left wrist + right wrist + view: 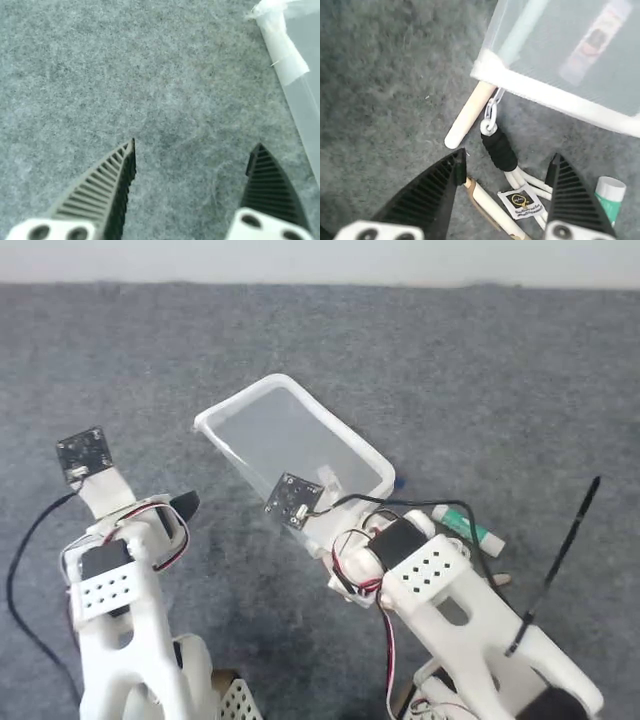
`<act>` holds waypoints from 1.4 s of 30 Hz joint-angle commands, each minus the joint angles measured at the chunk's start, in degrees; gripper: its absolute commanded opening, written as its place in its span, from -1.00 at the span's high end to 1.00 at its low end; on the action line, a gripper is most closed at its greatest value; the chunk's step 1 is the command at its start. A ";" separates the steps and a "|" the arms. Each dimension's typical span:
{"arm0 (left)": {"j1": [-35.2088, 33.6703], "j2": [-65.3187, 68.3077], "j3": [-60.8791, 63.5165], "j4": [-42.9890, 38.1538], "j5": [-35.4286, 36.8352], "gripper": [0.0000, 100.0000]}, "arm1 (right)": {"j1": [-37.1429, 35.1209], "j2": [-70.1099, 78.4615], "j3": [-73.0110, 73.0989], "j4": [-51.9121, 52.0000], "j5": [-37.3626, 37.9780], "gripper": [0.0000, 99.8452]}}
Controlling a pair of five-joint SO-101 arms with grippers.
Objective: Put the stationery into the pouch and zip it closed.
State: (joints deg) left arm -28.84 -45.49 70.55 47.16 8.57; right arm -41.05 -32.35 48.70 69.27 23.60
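The pouch (285, 430) lies mid-worktop (450, 370) on grey felt, its clear walls framed by white trim. It looks light and floppy, so I expect it to slide and buckle if pushed rather than hold its shape. The safest hold is on the trim, with one side pinned while the other works the zip. The zip pull (498, 147) is a black grip on a small metal clip and hangs off a corner of the pouch. It seems firm and grippy, the obvious place to pinch for closing. The right end effector (507, 155) hovers just over it with its jaws apart and nothing between them. A wooden stick (469, 114) lies with one end tucked under the trim. It is stiff, light and likely to roll, so it is best taken across the shaft. A glue stick (609, 194) (smooth-sided, so probably slippery) and what may be a pen (487, 202) lie just beside the white cord (532, 182). The left end effector (195, 145) is spread wide over bare felt near the pouch's other corner. A tag (521, 202) on the cord carries a round emblem and tiny print, too small to make out. A label shows through the pouch wall, but whether that thing is inside or beneath I cannot tell.
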 commanded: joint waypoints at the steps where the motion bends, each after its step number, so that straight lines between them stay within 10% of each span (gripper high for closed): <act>1: -0.35 -2.20 -1.19 -1.49 0.44 0.33 | 0.22 3.56 -0.35 -1.27 1.58 0.49; 16: -0.35 -2.20 -1.10 -1.49 0.26 0.33 | 5.05 18.15 -0.44 -8.92 5.98 0.50; 29: -0.26 -2.20 -1.10 -1.32 0.26 0.33 | 5.05 17.63 -5.89 -3.03 4.92 0.99; 42: -0.09 -2.20 -1.19 -1.14 0.26 0.33 | 5.05 -5.41 -1.05 -5.14 -1.41 0.99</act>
State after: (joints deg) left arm -28.84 -45.49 70.55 47.16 8.57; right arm -36.75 -30.86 46.42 65.85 22.99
